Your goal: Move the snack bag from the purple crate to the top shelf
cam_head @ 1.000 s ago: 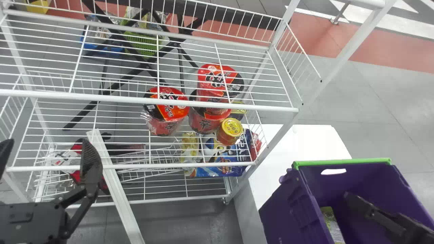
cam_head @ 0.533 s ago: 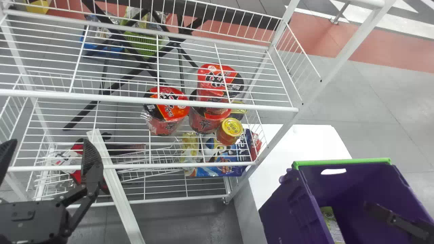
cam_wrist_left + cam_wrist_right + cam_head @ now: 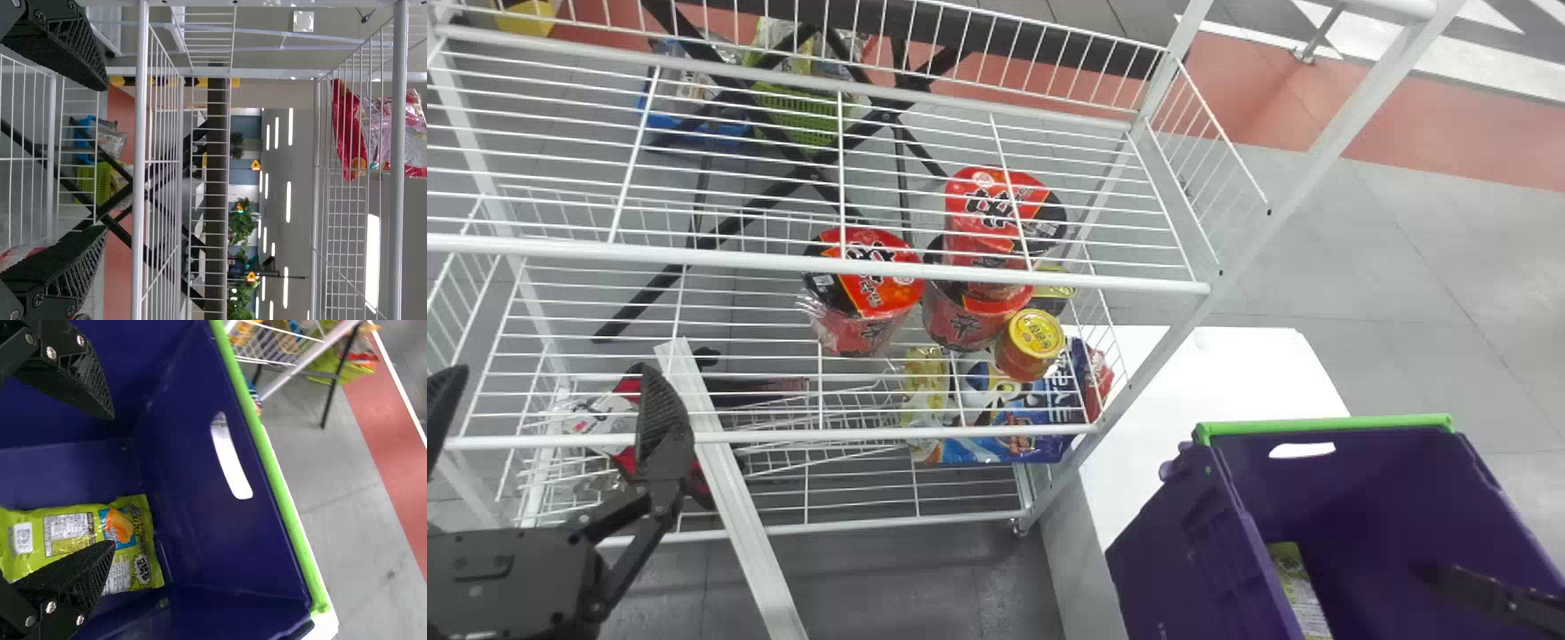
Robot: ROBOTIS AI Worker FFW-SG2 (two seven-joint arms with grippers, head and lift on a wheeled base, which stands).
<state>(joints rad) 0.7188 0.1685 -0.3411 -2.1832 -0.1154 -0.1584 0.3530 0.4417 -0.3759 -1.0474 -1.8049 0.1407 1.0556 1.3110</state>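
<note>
Head view: snack bag [image 3: 1298, 587] lies in the purple crate [image 3: 1192, 551], partly seen past its side wall; crate is on the white tabletop [image 3: 1218, 373], to the R of the wire rack [image 3: 951, 434]. Right arm [image 3: 1507, 604] is down in the crate. Left tool [image 3: 558, 369] parked by the rack's L end, fingers wide apart, nothing btwn them. Red noodle tubs [image 3: 867, 293] and a yellow-lid jar [image 3: 1036, 333] sit on the rack.

L wrist view: higher shelf, prob. the top shelf [image 3: 398, 213], has a red pack [image 3: 347, 130] on it, so likely the drop-off spot.

R wrist view: right tool [image 3: 111, 480] well open, nothing clamped. One finger overlaps the bag from this angle, contact unclear. Bag lies on crate floor, one end near an inner wall.

Step in hand: pick, pre-grasp, i.e. early in the task. Next move prob. needs tool lowered, fingers either side of the bag, then close firmly enough w/o crushing contents, lift clear of the rim. Soft pack, may sag or slip if only an edge is caught; crate wall could block a finger.
</note>
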